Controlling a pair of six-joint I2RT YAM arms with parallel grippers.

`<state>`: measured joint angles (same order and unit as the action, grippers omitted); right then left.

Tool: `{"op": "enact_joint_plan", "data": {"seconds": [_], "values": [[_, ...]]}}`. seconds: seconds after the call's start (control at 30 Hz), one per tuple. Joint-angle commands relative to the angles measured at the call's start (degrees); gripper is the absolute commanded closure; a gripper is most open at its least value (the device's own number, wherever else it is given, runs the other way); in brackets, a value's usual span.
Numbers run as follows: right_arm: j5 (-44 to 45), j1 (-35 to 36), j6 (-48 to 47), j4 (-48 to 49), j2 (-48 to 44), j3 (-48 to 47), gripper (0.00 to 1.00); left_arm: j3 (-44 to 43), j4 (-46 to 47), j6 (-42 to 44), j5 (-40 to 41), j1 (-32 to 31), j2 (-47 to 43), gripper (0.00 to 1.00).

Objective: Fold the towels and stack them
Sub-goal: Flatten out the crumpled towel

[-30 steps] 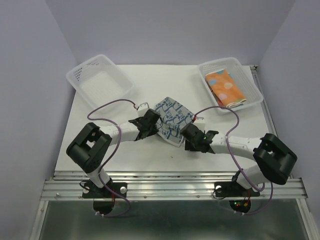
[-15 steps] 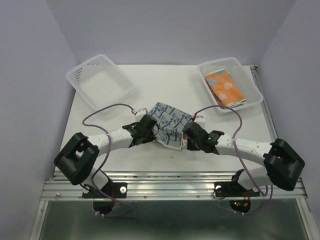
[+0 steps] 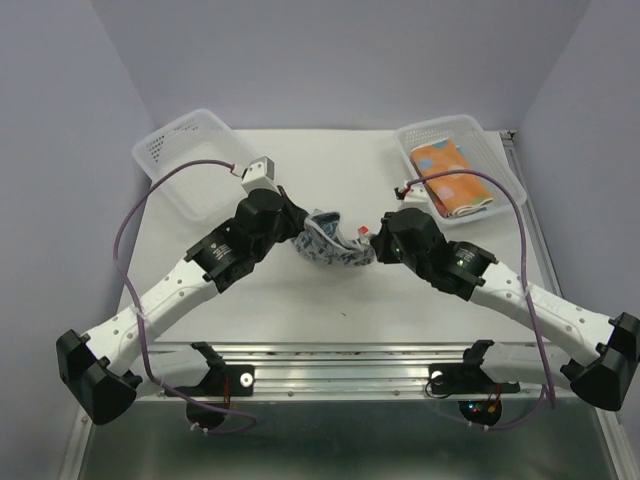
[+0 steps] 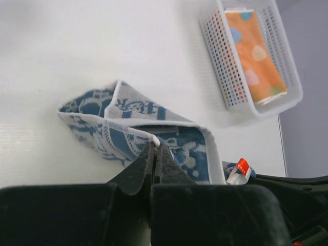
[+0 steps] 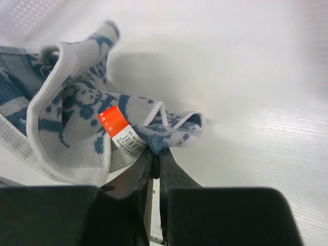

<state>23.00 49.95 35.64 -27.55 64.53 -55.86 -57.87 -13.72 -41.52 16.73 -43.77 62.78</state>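
Note:
A blue-and-white patterned towel hangs slack between both grippers above the middle of the table. My left gripper is shut on its left white-hemmed edge. On the other side my right gripper is shut on a bunched corner, next to an orange label. The cloth sags in loose folds. An orange towel with pale dots lies folded in the right basket.
A clear plastic basket with nothing in it sits at the back left. The right basket holds the orange towel. Purple cables loop over both arms. A metal rail runs along the near edge.
Both arms have risen and lifted the blue towel off the table; it was lying flat before. The right gripper closed on its corner.

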Motion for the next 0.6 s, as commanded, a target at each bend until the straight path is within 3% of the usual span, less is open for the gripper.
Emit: {"op": "enact_joint_plan", "data": {"seconds": [0.0, 0.23, 0.4, 0.57], "values": [[7.5, -0.1, -4.7, -1.5, -1.0, -9.1, 0.99, -6.5, -4.6, 3.4, 7.1, 0.2, 0.1, 1.00], [9.5, -0.3, -10.3, 1.1, -4.8, -16.1, 0.99, -14.5, -4.2, 4.7, 9.6, 0.4, -2.3, 1.00], [3.5, -0.2, -14.0, 0.7, -7.1, -20.6, 0.99, -17.8, -3.1, 6.9, 8.8, 0.4, -4.7, 1.00], [-0.8, -0.2, -15.9, -0.1, -9.0, -25.3, 0.99, -20.8, -0.9, 8.5, 2.0, 0.4, -7.6, 1.00]]}}
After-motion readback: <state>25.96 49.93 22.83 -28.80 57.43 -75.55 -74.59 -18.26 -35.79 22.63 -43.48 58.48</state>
